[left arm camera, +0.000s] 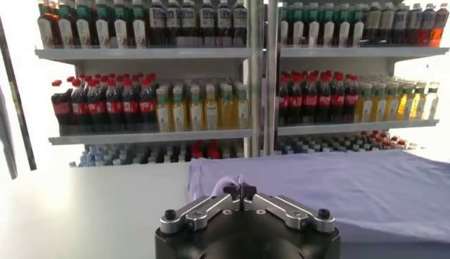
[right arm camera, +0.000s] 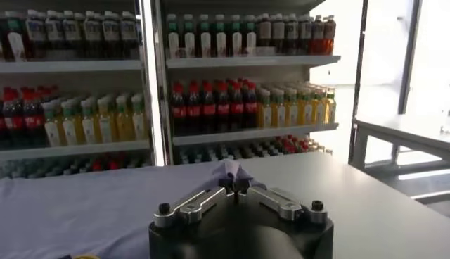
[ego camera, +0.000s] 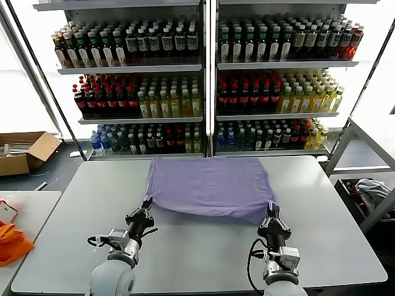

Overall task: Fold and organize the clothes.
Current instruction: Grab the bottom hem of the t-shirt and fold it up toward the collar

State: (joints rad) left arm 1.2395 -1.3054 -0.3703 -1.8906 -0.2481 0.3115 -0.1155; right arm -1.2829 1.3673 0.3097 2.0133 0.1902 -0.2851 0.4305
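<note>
The lavender T-shirt (ego camera: 211, 185) lies spread and folded over in the middle of the grey table (ego camera: 203, 253), plain side up, no print showing. My left gripper (ego camera: 147, 204) is shut on its near left corner, with a pinch of purple fabric (left arm camera: 228, 186) standing up between the jaws. At the near right corner my right gripper (ego camera: 270, 209) is likewise shut on the cloth (right arm camera: 226, 169). The shirt's near edge is lifted slightly between the two grips. In the left wrist view the gripper (left arm camera: 240, 190) shows closed; so does the right wrist's own gripper (right arm camera: 234, 183).
Drink shelves (ego camera: 203, 80) full of bottles stand behind the table. An orange cloth (ego camera: 11, 242) lies on a side table at the left, near a cardboard box (ego camera: 24, 151) on the floor. A grey-white cloth pile (ego camera: 372, 191) sits in a rack at the right.
</note>
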